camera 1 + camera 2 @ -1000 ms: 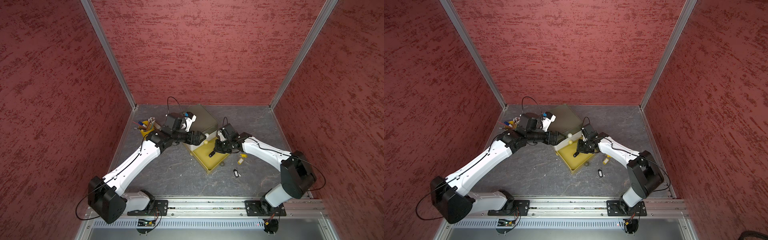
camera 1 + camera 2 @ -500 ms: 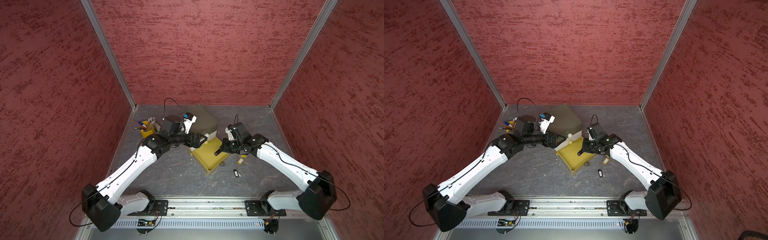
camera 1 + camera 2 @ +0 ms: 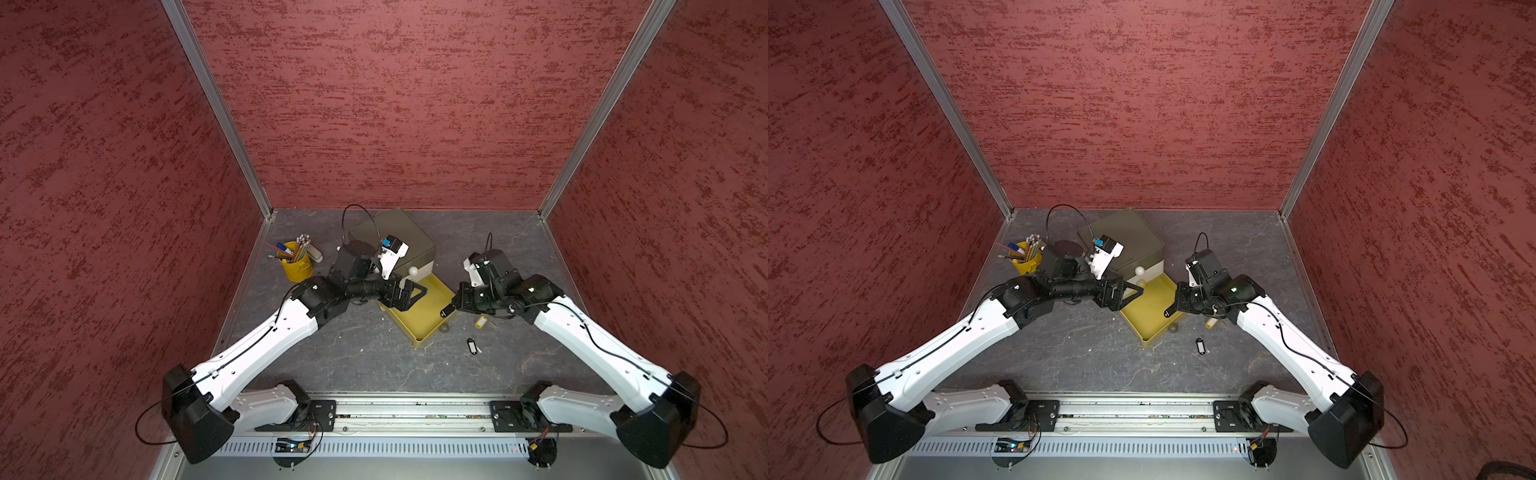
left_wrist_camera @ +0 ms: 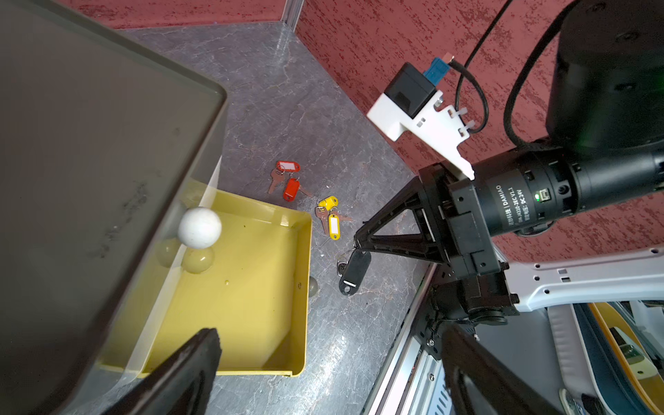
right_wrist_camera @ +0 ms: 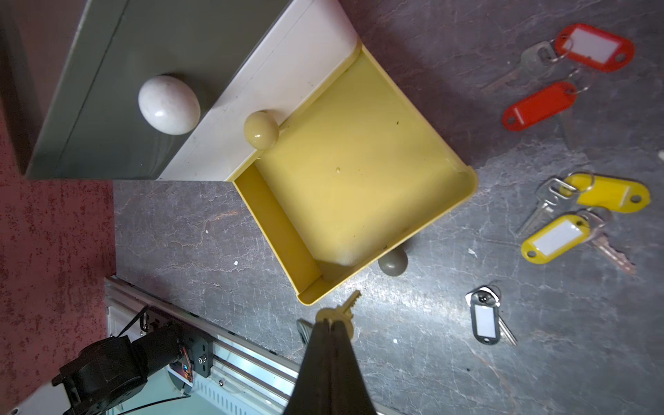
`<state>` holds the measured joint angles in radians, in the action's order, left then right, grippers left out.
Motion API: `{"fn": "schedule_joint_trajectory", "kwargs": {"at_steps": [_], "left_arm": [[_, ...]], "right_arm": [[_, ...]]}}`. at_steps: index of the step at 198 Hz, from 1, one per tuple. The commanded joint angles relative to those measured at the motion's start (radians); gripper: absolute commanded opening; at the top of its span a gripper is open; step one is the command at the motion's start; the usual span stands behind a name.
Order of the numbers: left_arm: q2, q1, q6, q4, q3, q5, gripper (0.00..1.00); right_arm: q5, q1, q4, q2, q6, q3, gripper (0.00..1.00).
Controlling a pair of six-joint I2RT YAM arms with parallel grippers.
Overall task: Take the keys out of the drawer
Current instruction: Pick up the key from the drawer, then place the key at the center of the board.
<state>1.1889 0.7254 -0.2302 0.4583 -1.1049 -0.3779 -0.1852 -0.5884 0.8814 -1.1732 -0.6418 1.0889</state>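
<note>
Pinch in a top view: right gripper (image 3: 453,305) squeezed tight on the black-tagged key (image 3: 445,312) at the yellow drawer's (image 3: 422,318) 3 o'clock rim, loose black key (image 3: 471,345) at its 5 o'clock, left gripper (image 3: 411,293) spread; left wrist catches the tag (image 4: 354,267) hanging long-axis down; right wrist finds the drawer bare, red keys (image 5: 560,75) and yellow keys (image 5: 582,215) out on the table (image 5: 395,359).

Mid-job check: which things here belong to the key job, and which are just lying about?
Job:
- drawer, visible part empty
- red keys, yellow keys and black key, all on the table
- second black key, in the shut right gripper

Lying about:
- pencil cup
- pale object beside it
</note>
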Motion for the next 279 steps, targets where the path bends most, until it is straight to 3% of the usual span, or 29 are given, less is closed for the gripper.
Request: {"fn": "schedule_joint_trajectory", "kwargs": {"at_steps": [1,103,279], "left_arm": [[-0.003,0.025,0.021,-0.033,0.017,0.011,1.00],[0.048,0.133,0.025,-0.056,0.053,0.012,1.00],[0.064,0.210,0.013,-0.057,0.093,0.036,1.00]], "right_arm": [[0.020,-0.007,0.054,0.034,-0.009,-0.016,0.03],[0.011,-0.007,0.159,0.078,-0.029,-0.078,0.02],[-0.072,-0.023,-0.026,0.055,-0.136,-0.315,0.02]]}}
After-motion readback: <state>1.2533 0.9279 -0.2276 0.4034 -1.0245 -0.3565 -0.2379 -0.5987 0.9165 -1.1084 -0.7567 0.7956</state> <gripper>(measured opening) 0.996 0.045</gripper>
